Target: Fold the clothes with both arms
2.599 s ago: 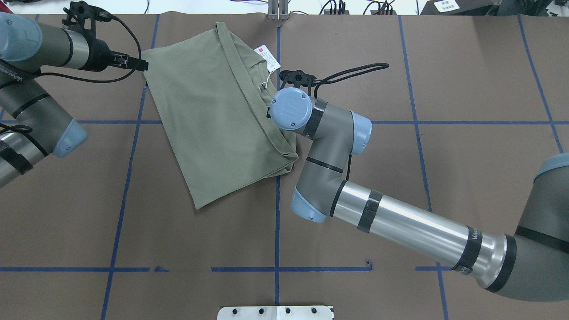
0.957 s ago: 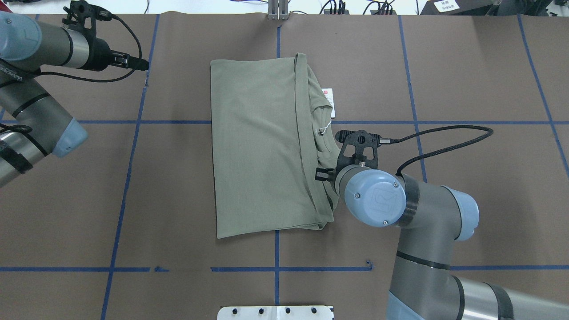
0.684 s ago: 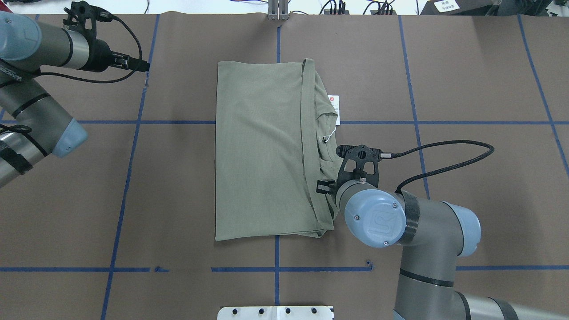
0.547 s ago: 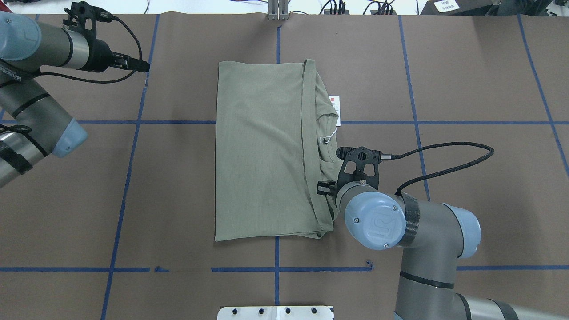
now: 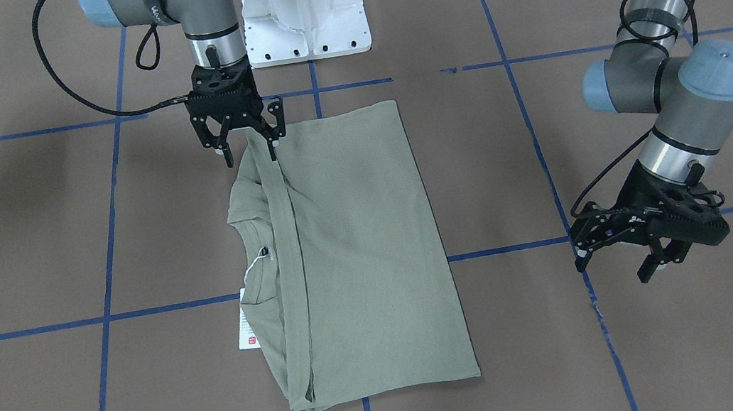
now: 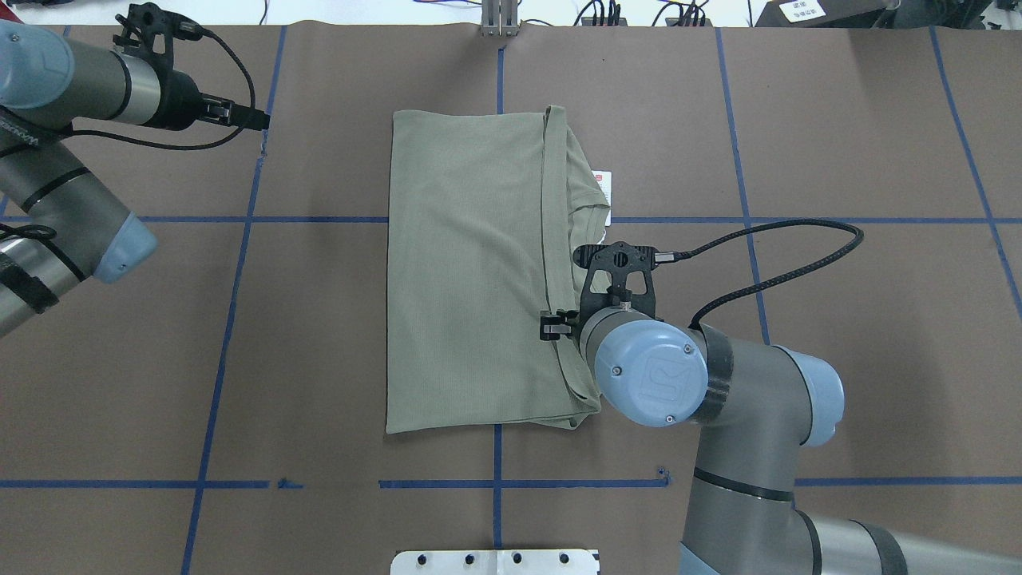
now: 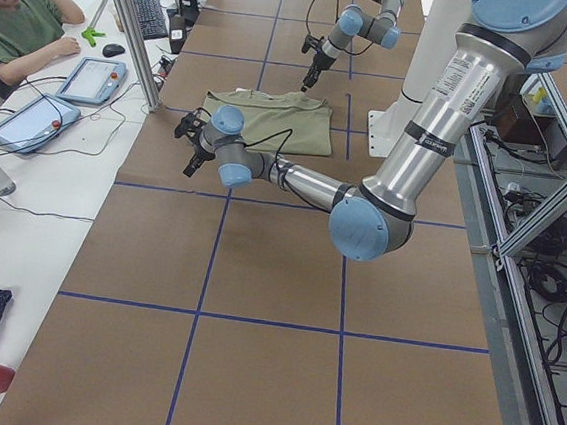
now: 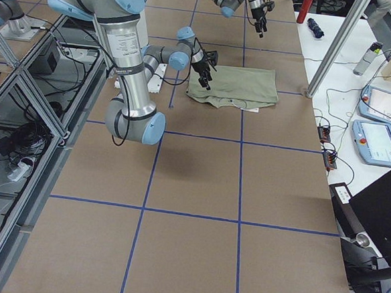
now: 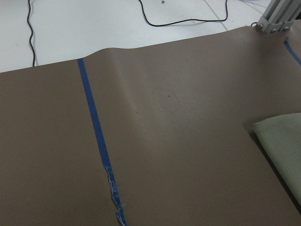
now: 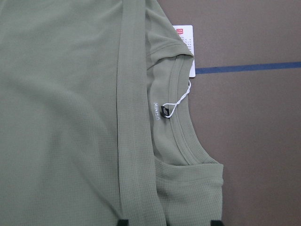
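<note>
Tape (image 6: pixel 838 220) grids the brown table (image 6: pixel 878 359) bearing the green shirt (image 6: pixel 467 271).

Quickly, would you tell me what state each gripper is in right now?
Left gripper: open, empty, clear of the shirt.
Right gripper: open, holding nothing, over the shirt's edge.

Olive-green shirt (image 6: pixel 467 271): a matt cloth in a fine waffle knit, with a ribbed neckband. Its white hang tag (image 10: pixel 184 44) is smooth printed card. The worktop (image 6: pixel 838 120) wears a matt brown, paper-like sheet crossed by blue tape (image 9: pixel 96 136), frayed at one spot. The right arm (image 6: pixel 734 511) shows satin grey metal and glossy pale-blue caps; the right tool (image 5: pixel 250 156) is matt black.
</note>
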Tool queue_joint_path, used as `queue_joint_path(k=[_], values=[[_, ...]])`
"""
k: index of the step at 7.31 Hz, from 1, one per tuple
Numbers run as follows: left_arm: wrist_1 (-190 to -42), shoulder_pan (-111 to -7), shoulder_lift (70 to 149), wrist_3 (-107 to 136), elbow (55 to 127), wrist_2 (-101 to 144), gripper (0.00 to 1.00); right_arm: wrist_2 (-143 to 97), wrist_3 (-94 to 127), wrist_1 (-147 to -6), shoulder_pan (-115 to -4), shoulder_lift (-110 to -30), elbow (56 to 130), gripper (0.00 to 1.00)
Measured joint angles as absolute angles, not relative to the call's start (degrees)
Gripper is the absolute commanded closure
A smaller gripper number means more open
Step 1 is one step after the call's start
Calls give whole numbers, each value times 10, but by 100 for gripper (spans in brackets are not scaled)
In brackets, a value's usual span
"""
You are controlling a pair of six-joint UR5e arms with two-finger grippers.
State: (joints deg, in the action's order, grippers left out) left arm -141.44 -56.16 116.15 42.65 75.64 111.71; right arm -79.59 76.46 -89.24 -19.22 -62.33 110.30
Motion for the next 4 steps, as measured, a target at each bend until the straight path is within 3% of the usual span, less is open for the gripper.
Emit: queue_joint_path(k=[3,4], values=[[-1416,-562,1146,427,770,1117,0,-866,642,-913,-188,-605,1085,5],[-1416,-561,1143,427,773,1117,0,-869,620,-913,-172,-602,1079,17]])
